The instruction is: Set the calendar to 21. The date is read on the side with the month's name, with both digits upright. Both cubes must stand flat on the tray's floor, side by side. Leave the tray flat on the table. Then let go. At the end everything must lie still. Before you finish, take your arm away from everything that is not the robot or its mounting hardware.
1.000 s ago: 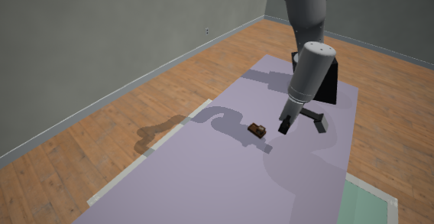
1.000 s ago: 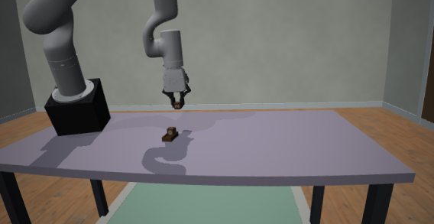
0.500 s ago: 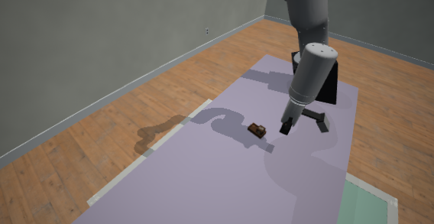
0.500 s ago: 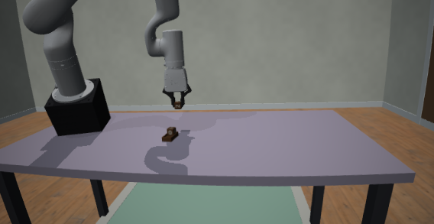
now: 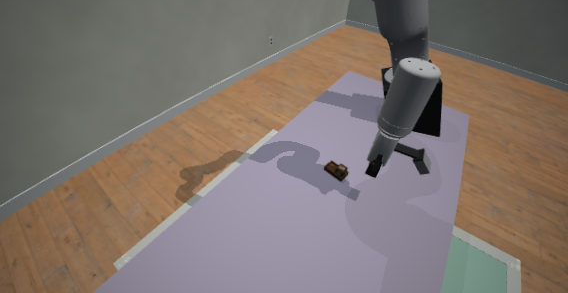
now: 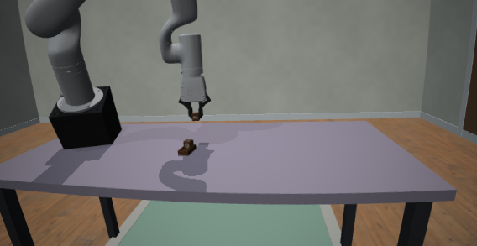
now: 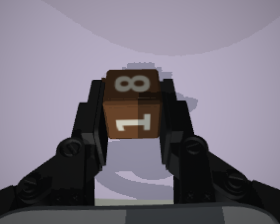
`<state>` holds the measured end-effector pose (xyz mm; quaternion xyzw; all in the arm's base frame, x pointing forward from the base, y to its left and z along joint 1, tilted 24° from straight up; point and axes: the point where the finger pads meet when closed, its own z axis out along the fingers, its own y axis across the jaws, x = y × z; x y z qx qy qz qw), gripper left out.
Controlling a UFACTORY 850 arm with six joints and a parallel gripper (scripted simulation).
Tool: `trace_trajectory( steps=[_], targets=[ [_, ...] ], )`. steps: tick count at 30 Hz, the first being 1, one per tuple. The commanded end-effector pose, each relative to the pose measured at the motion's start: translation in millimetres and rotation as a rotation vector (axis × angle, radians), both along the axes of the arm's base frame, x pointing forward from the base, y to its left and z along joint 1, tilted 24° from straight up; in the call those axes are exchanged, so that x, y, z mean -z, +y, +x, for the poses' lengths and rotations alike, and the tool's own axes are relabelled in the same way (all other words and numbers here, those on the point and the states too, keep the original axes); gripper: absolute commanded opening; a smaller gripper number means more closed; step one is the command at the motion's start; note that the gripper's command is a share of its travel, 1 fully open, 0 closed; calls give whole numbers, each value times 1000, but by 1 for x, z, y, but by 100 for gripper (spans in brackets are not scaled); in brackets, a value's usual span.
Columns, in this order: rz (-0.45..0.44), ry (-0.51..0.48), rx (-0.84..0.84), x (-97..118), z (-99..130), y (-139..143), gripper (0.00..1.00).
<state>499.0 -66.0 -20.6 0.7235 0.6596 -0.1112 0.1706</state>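
My gripper (image 5: 374, 167) (image 6: 196, 114) (image 7: 133, 97) is shut on a brown cube (image 6: 195, 117) (image 7: 122, 111) and holds it in the air above the table. In the wrist view the held cube shows an 8 on its far face and a 1 on its nearer face, both lying sideways. In the top view the fingers hide this cube. The brown tray (image 5: 331, 173) (image 6: 182, 151) stands on the table, below and to one side of the gripper. The other cube (image 5: 342, 168) (image 6: 188, 144) is in one end of the tray, with a pale round digit, too small to read surely, facing the exterior camera.
The lilac table (image 5: 240, 233) (image 6: 315, 162) carries the tray and the arm's black base (image 6: 86, 126). Shadows of the arm fall across the table near the tray. The tray is out of the wrist view.
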Motion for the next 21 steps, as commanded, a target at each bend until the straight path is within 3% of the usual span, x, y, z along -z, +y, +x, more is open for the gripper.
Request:
trace_trajectory(
  steps=[1, 4, 17, 21],
  targets=[
    [0, -2, 0, 9, 1, -4, 27],
    [0, -2, 0, 12, 1, -5, 27],
    [0, -2, 0, 67, 5, -29, 27],
    [0, -2, 0, 74, 5, -32, 27]
  ],
)
